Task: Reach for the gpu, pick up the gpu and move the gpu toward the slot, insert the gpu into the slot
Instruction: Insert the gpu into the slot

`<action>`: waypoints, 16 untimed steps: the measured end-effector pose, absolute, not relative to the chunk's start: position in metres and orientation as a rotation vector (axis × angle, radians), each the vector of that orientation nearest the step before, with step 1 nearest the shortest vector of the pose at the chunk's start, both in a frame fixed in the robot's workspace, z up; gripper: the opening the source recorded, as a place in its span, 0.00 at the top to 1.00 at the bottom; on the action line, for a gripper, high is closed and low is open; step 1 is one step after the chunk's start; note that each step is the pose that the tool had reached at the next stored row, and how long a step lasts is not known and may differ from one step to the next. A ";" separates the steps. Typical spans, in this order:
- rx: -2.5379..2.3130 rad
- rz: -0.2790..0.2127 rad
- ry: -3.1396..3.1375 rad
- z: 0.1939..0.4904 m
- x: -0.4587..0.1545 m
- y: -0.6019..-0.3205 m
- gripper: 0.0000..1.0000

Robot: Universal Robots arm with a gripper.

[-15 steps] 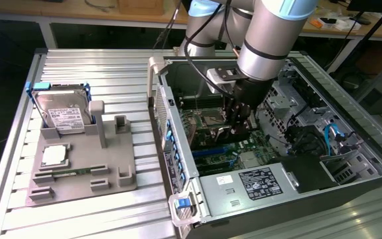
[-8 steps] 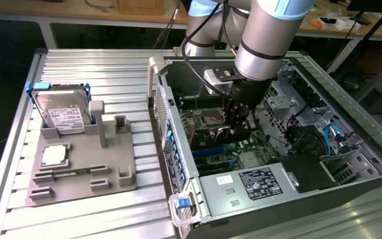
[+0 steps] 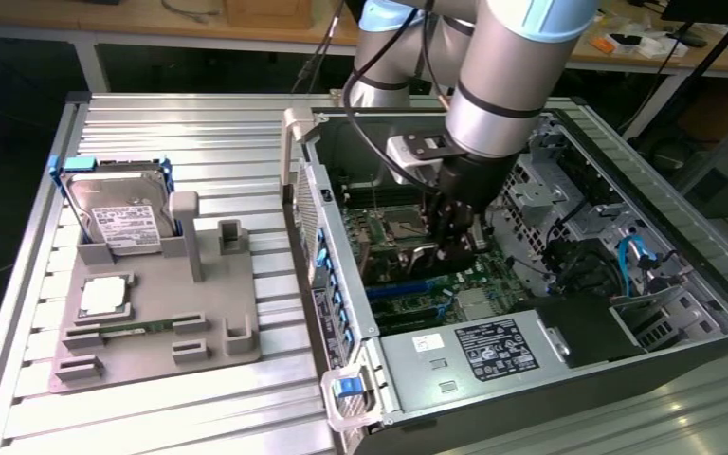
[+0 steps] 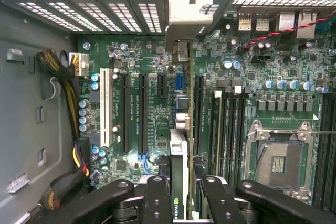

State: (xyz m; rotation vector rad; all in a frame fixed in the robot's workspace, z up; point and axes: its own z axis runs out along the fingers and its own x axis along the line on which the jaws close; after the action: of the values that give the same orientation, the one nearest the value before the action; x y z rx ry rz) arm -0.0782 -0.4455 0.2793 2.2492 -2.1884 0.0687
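My gripper (image 3: 453,242) reaches down inside the open computer case (image 3: 338,313), over the green motherboard (image 4: 252,77). In the wrist view the gripper (image 4: 185,200) is shut on the gpu (image 4: 178,156), a thin dark card seen edge-on between the two black fingers (image 4: 157,198). Its silvery end bracket (image 4: 182,9) sits near the case's rear slot openings. The card hangs in line with the slot, of which a short blue stretch (image 4: 180,82) shows past the card's edge. In the exterior view blue connector strips (image 3: 405,284) lie just below the gripper. Whether the card touches the slot I cannot tell.
Black expansion strips (image 4: 126,114) flank the card on one side, memory strips (image 4: 226,124) and the square processor socket (image 4: 278,161) on the other. Cable bundles (image 4: 68,129) hang near the case wall. Outside the case, a grey fixture (image 3: 149,322) holds a hard drive (image 3: 118,213).
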 end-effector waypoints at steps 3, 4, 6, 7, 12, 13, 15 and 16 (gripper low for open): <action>2.249 0.069 -2.188 0.279 -0.081 -0.446 0.73; 2.249 0.069 -2.188 0.279 -0.082 -0.446 0.73; 2.249 0.069 -2.188 0.278 -0.084 -0.446 0.73; 2.249 0.069 -2.188 0.278 -0.085 -0.446 0.73; 2.249 0.069 -2.188 0.276 -0.089 -0.446 0.73; 2.249 0.069 -2.188 0.276 -0.090 -0.446 0.73; 2.249 0.069 -2.188 0.274 -0.091 -0.447 0.73; 2.249 0.069 -2.188 0.273 -0.091 -0.447 0.73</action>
State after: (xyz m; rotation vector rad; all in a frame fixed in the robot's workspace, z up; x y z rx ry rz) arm -0.0913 -0.4467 0.2733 2.2493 -2.1882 0.0686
